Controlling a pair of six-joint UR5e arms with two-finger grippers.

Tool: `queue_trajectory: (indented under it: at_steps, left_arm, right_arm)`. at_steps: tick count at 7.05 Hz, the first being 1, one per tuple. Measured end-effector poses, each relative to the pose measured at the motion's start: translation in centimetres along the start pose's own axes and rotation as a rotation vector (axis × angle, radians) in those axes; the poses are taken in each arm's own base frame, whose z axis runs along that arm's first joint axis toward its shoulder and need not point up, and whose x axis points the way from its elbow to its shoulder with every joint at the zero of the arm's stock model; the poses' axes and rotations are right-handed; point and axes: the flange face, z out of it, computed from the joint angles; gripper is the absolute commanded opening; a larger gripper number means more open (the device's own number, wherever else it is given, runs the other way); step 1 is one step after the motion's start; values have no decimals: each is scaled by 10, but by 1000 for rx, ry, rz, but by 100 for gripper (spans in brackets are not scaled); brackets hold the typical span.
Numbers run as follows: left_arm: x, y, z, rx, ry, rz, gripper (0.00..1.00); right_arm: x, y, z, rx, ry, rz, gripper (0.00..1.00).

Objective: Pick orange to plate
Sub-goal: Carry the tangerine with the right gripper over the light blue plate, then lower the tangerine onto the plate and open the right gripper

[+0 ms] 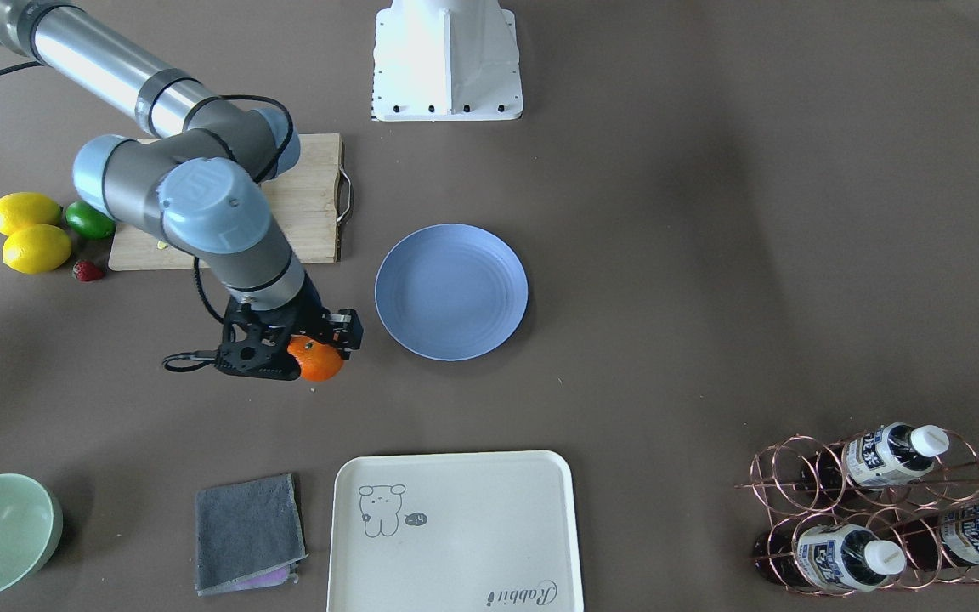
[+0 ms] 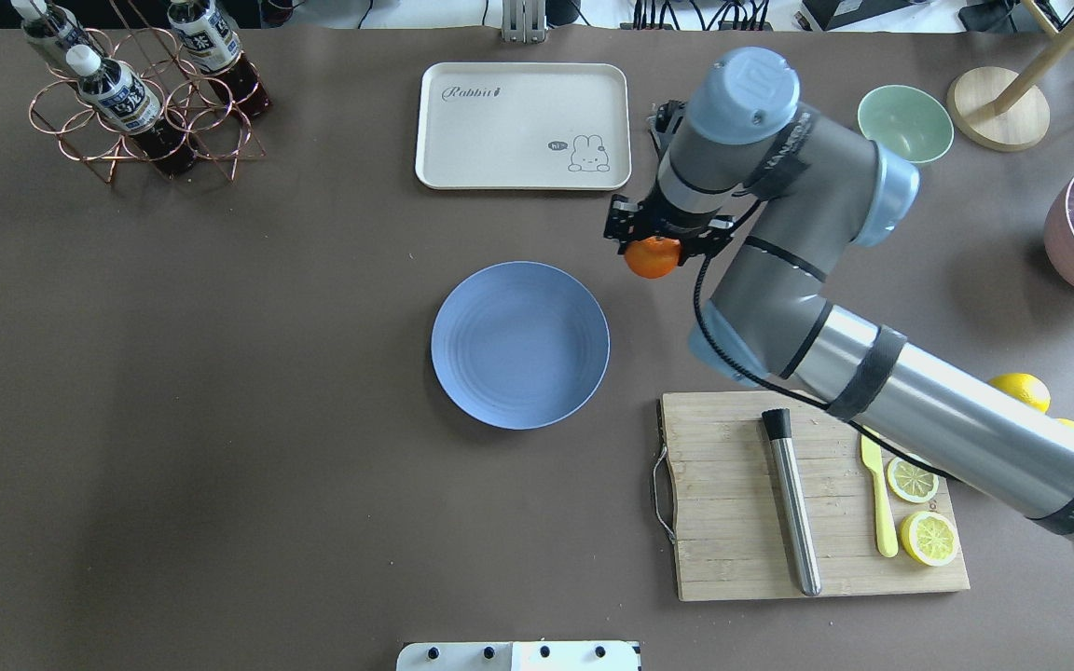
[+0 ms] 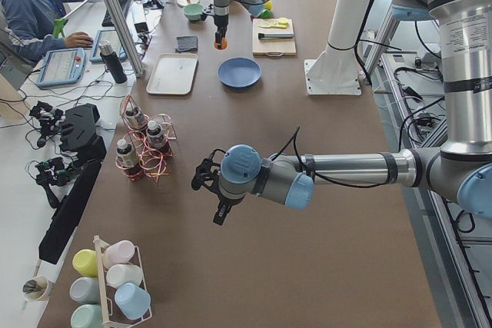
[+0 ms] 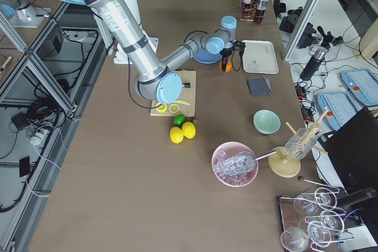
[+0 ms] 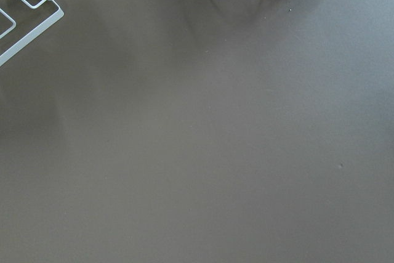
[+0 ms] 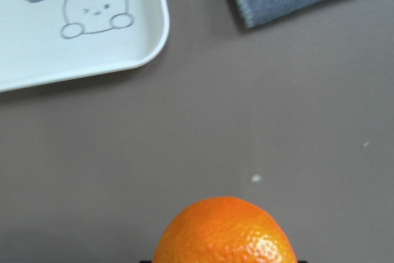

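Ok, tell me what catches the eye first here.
The bright orange clamped in the right gripper, just off the rim of the blue plate, not over it. The plate lies empty at the middle of the table. Lemon slices sit on the cutting board nearer the robot.

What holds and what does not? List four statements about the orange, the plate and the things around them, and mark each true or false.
1. The right gripper is shut on the orange. True.
2. The orange lies on the plate. False: it is held beside the plate, which holds nothing.
3. Two lemons lie next to a lime. True.
4. The grey cloth lies on the cream tray. False: it lies on the table beside the tray.
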Motion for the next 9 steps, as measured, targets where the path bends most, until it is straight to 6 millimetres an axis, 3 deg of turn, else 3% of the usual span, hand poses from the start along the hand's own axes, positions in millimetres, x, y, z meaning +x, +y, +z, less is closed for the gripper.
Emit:
queue_trajectory:
  at_steps: [1,2,4,5,7,9]
  left_arm:
    - [0,0,0,-1,1,-1,99]
    - [0,0,1,-1,2,-1,99]
    - [0,0,1,-2,2,-2,99]
    - [0,0,1,-2,2,-2,99]
    - [0,0,1,-2,2,-2,99]
    - [-1,1,2,-4,2,-5,99]
  right_arm:
    - [-48,40,2,10,8,55,0]
    - [-78,74,11,21,23,84,0]
    - [-108,113,35,32,59,98,0]
    - [-113,122,42,31,68,93,97]
    - [-119,128,44,41,69,75,100]
    - [-122,117,21,50,45,50,100]
